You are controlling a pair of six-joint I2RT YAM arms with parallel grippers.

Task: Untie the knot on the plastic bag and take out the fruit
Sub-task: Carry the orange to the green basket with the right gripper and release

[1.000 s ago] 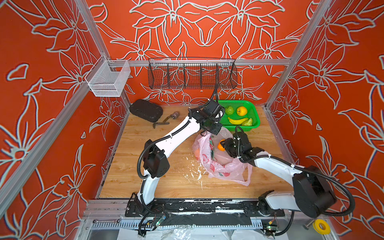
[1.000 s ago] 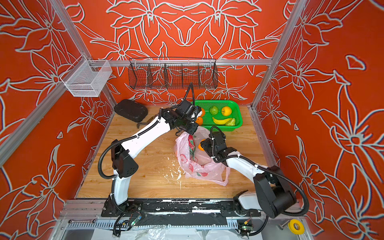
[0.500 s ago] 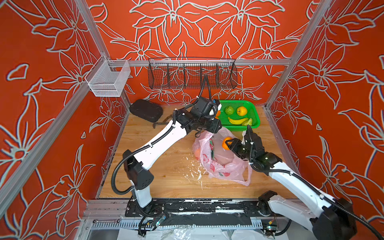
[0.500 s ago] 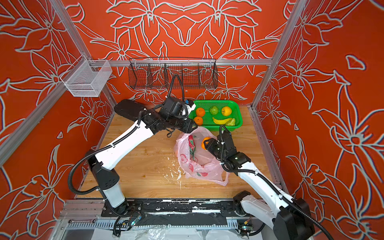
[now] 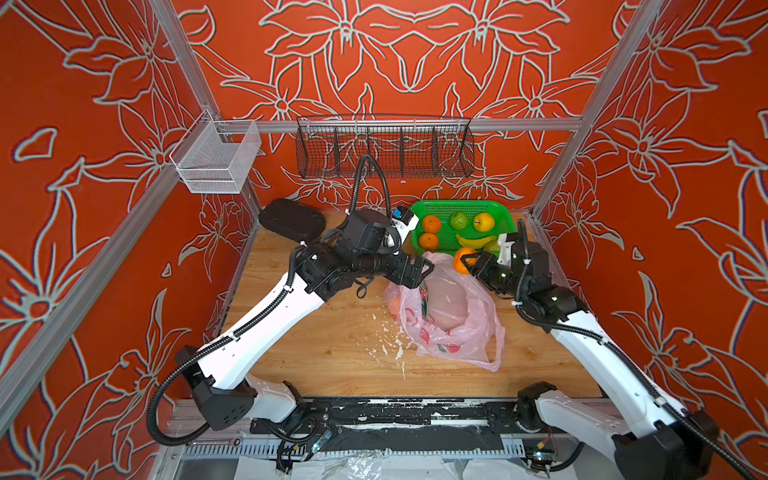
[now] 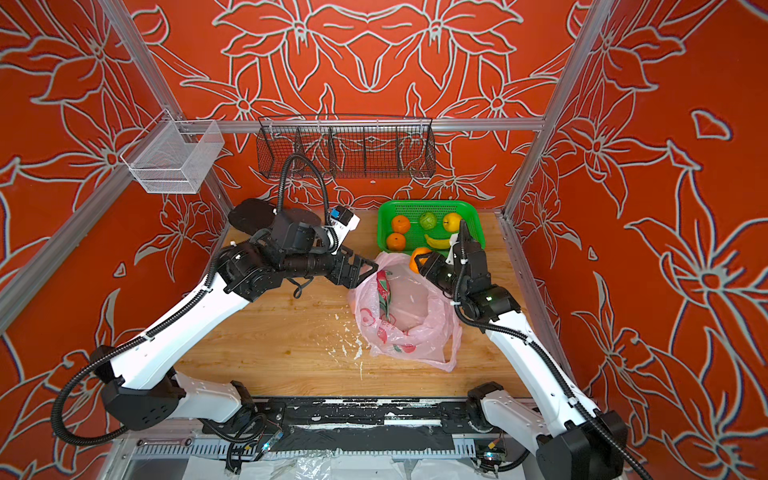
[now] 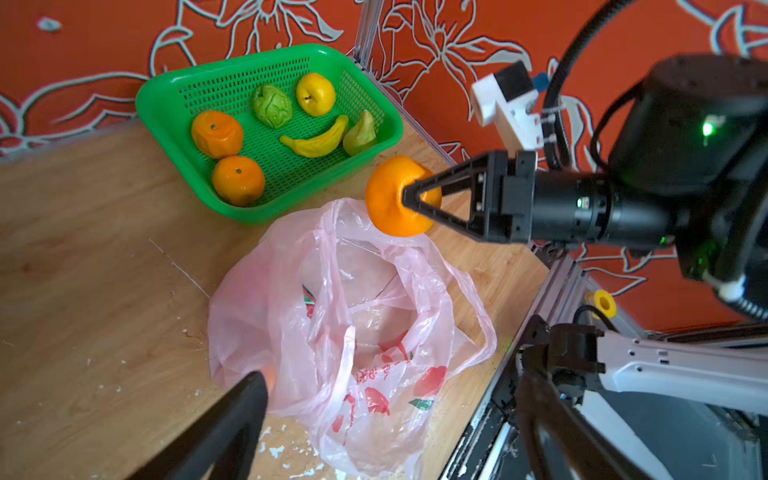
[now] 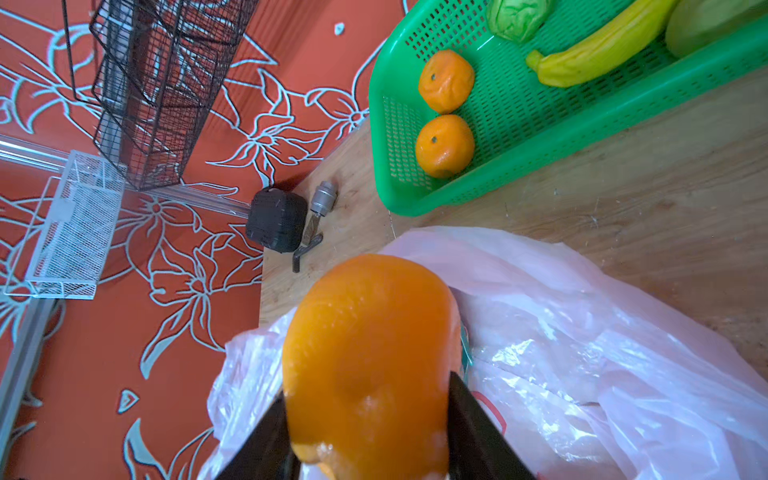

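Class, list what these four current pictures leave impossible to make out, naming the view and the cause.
Inside the plastic bag: crumpled translucent film blurs the contents in every view; fruit count unknown.
The knot: not findable among the folds.
The left gripper: fingers blurred, cut by the left wrist picture's edge.
The green pear: mostly behind the right arm in both top views.

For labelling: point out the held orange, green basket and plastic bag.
held orange (image 7: 384, 210), left wrist view, bare skin
green basket (image 7: 156, 93), left wrist view, corner rim
plastic bag (image 7: 374, 401), left wrist view, red print
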